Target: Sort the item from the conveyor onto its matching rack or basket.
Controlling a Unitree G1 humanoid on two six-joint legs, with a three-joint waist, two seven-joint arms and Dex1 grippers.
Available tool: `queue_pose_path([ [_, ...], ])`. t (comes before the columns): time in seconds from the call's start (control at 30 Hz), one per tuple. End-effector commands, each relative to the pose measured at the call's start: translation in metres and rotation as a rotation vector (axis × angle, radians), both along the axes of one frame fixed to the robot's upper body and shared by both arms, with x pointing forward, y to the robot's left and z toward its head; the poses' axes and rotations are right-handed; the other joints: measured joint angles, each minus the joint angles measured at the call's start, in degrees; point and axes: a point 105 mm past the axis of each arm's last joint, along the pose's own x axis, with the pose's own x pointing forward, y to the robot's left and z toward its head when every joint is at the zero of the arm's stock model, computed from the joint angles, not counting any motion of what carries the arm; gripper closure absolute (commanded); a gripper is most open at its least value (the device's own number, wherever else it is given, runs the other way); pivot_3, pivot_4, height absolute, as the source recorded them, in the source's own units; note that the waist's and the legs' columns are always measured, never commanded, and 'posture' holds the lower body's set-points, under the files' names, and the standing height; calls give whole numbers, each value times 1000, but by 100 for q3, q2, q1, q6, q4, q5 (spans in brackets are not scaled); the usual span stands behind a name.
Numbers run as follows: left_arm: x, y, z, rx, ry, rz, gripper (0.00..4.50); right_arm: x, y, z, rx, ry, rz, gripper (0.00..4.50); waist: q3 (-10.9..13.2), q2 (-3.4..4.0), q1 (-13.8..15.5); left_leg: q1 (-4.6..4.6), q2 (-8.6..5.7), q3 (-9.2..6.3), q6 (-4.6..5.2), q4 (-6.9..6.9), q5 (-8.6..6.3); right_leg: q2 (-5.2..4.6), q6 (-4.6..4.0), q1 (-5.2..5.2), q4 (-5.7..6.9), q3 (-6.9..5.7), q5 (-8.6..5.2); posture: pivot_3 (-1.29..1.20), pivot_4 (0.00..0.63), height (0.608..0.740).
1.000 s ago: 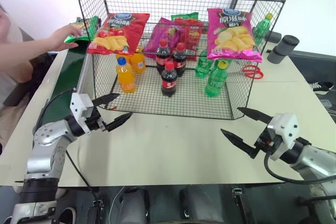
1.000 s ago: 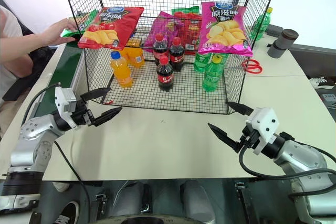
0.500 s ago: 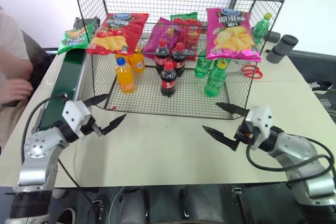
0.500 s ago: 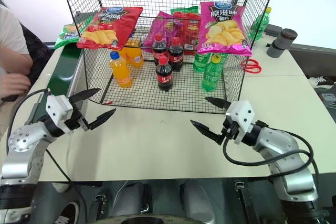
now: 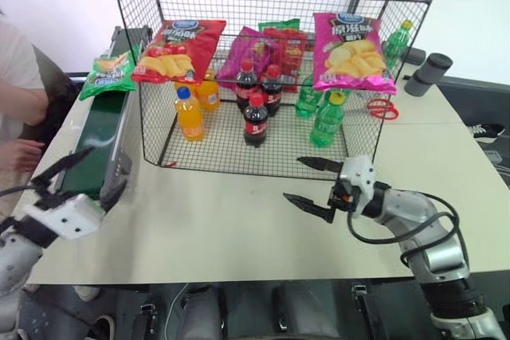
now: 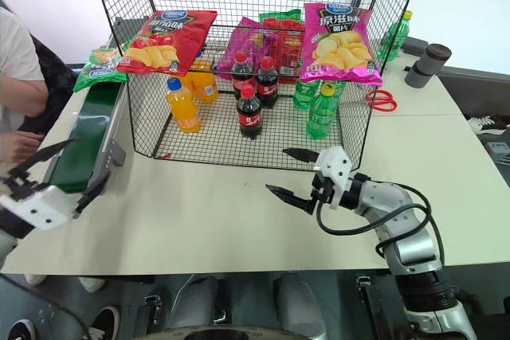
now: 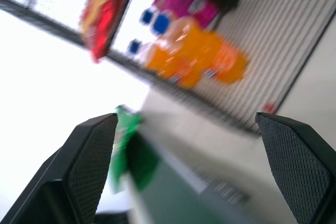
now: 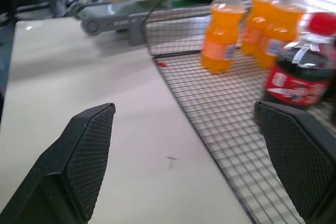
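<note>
Nearest us, our left gripper (image 5: 76, 179) spread wide beside the long dark green conveyor (image 5: 94, 151), our right gripper (image 5: 312, 183) wide over the pale table (image 5: 231, 220), glossy green crisp bag (image 5: 107, 72) farther up the belt, tall black wire-mesh rack (image 5: 263, 61) beside it.

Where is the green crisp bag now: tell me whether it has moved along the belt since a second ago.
Yes. The green crisp bag has travelled along the conveyor toward the robot, clear of the rack corner where the person's hand held it.

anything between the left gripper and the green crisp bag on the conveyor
Nothing visible blocks it. The left gripper hangs open over the near end of the conveyor, and the green crisp bag lies at the far end with only bare belt between them. The rack stands beside the conveyor, off that line.
</note>
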Motion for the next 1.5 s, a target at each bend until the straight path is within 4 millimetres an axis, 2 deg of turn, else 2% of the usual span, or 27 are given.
queue_pose_path([
  [0.03,-7,25,-2,52,-31,96,0,-2,9,5,12,-21,40,60,0,0,12,0,0,0,0,0,0,0,0,0,0,-2,0,0,150,740],
  [0.13,-13,44,-8,90,-6,155,0,-6,14,9,27,-9,64,60,-1,-2,-4,0,1,0,0,0,0,-1,-3,0,1,-4,2,0,150,740],
  [0.3,-11,59,-18,107,43,197,0,-10,15,5,-3,29,90,60,-2,-4,-1,0,2,-2,0,0,0,-7,-4,0,1,-11,2,0,150,740],
  [0.5,-4,59,-16,150,25,189,0,-12,14,7,9,62,87,60,-4,-7,-3,-1,1,-4,0,-2,-1,-11,-4,0,1,-15,3,0,150,740],
  [1.23,-7,58,-24,138,62,189,0,-18,15,9,11,82,90,60,-6,-10,-10,0,1,-2,0,-6,-1,-14,-5,-1,1,-16,3,0,150,740],
  [1.5,-1,54,-26,129,67,174,0,-17,15,11,16,77,74,60,-6,-10,-9,0,1,-2,0,-6,-1,-14,-5,-1,1,-16,3,0,150,740],
])
